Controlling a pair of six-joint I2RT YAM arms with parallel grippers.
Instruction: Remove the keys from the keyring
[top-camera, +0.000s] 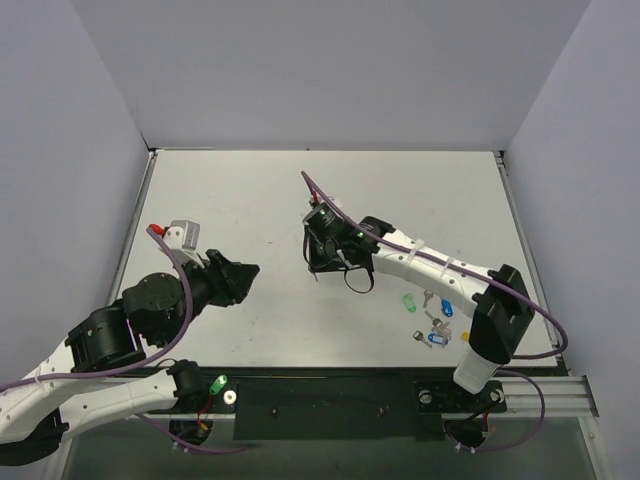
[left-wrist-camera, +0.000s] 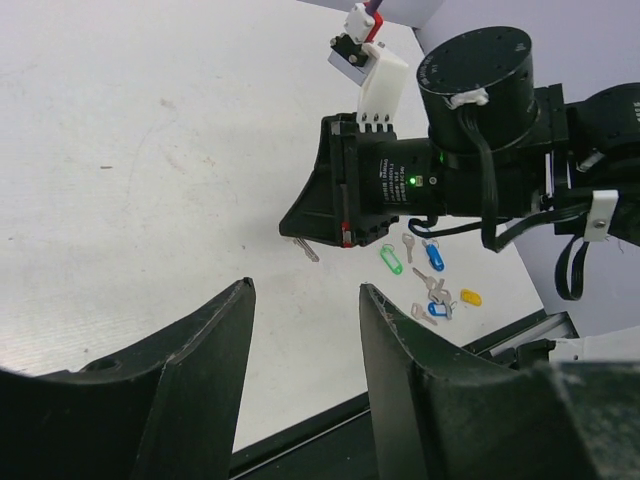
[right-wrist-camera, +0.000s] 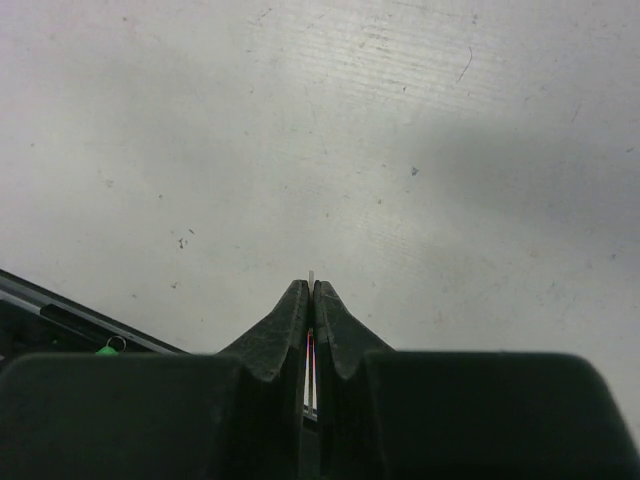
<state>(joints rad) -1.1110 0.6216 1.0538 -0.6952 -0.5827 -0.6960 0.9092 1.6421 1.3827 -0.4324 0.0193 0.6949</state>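
My right gripper is shut on a bare silver key just above the table's middle. The key's thin edge pokes out between the closed fingertips in the right wrist view. My left gripper is open and empty, a little to the left of the right gripper and pointing at it. A green key tag lies on the table at the right and also shows in the left wrist view. I cannot make out the keyring.
Near the green tag lie blue key tags, a small cluster of silver keys, and a yellow tag. The right arm stretches over them. The table's front rail runs along the near edge.
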